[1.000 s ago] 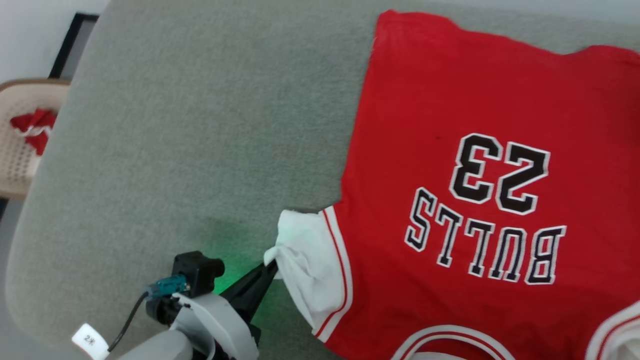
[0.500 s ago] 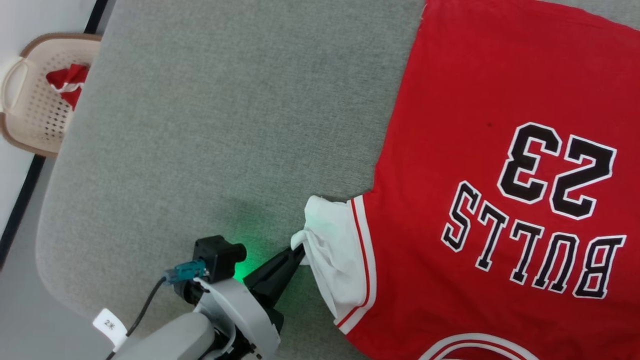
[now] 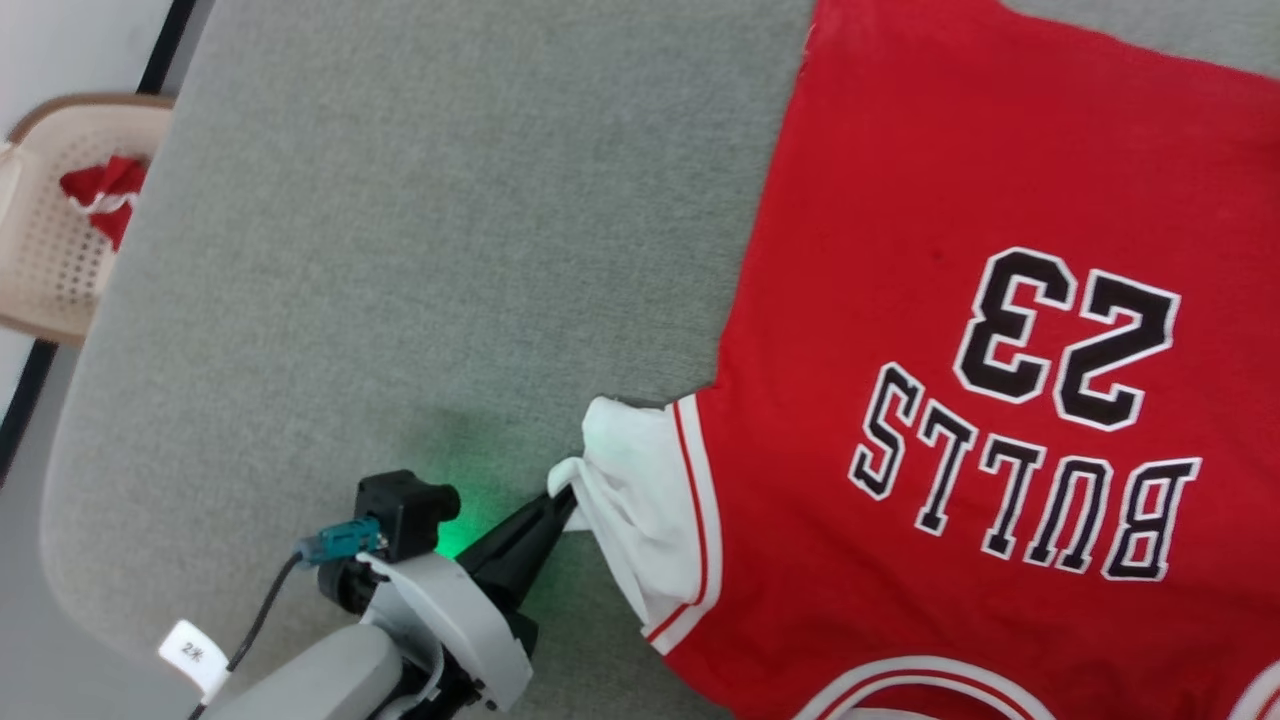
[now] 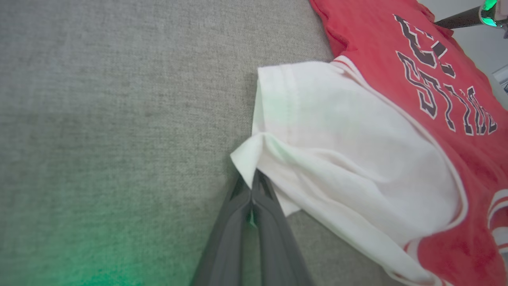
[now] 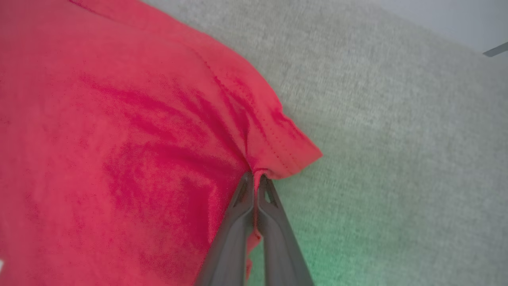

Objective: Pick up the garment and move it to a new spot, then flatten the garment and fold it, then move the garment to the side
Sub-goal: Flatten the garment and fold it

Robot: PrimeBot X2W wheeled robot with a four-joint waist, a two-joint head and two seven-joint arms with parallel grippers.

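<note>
At the far left a beige basket [image 3: 45, 280] sits past the edge of the grey soft top [image 3: 400, 250], with a red-and-white cloth [image 3: 100, 195] in it. The grey top has a rounded left edge and corner. From that edge across to the shirt there is a wide bare stretch of grey.

Low down in that stretch is the left gripper [image 3: 562, 496]. Its two dark fingers are pressed together and pinch the tip of the white sleeve [image 3: 640, 500]. The cloth puckers a little where they bite.

The garment [image 3: 900, 200] lies flat on the right part of the top, just right of that gripper. Its "BULLS 23" print faces up and reads upside down in the head view.

In the right wrist view the right gripper [image 5: 254, 178] is pressed together too. It pinches a red hemmed corner of the garment, with bare grey beside it.
</note>
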